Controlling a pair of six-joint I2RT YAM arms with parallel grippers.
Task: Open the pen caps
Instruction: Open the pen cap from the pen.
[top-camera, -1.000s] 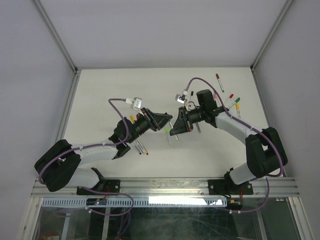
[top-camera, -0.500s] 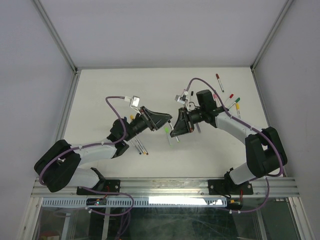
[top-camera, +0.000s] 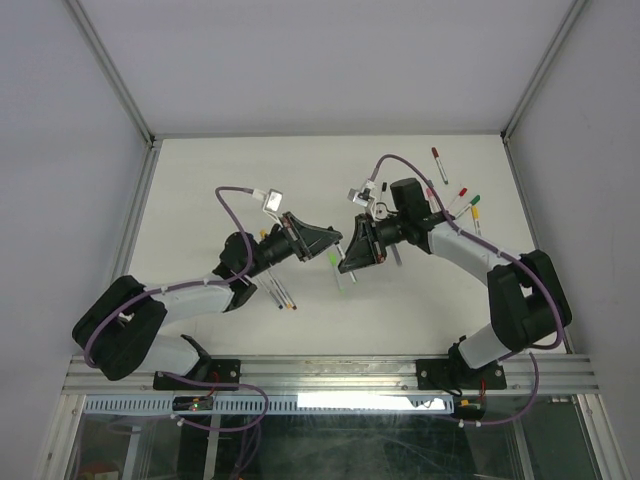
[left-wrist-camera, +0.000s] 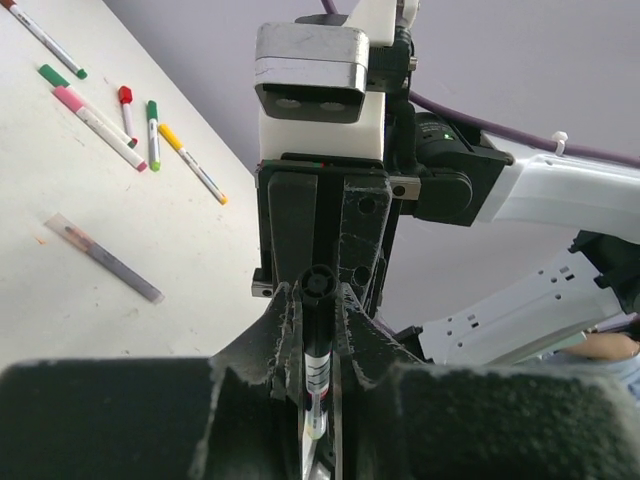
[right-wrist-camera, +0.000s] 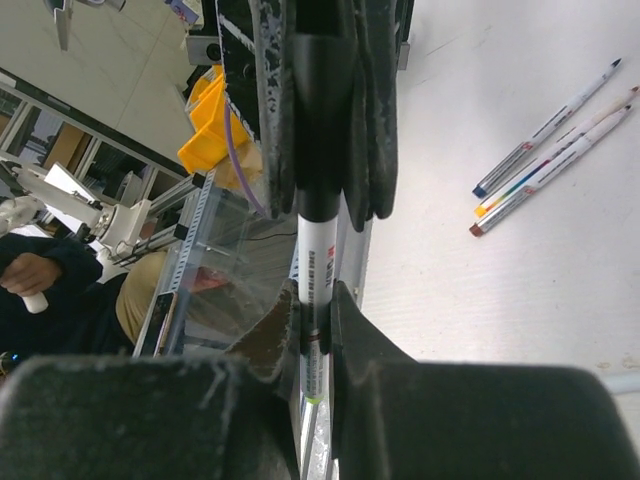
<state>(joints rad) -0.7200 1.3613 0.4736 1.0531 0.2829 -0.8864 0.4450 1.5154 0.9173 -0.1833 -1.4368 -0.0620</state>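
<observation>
Left pincer (left-wrist-camera: 318, 330): mine, clamped narrow on the black cap (right-wrist-camera: 320, 120) of the held pen (right-wrist-camera: 312, 270); the right wrist view shows the cap squeezed between its fingers.
Right pincer (right-wrist-camera: 315, 320): mine, clamped narrow on the white barrel of the same pen, well down from the cap, toward the green tail end.
Where the pen is: lifted off the table (top-camera: 250, 170), bridging the two pincers at the centre of the top view.
Cap state: it looks seated on the barrel, with no gap at the joint. I judge it not yet pulled.
Done so far: three bare-tipped pens (right-wrist-camera: 545, 165) lie together at the upper right of the right wrist view, so I take those as opened. I cannot pick out their loose caps.
Left to do: the capped pens (top-camera: 462, 196) at the upper right of the top view show red, green and pink caps in place.
Progress estimate: partway, with one pen in hand and several waiting.
</observation>
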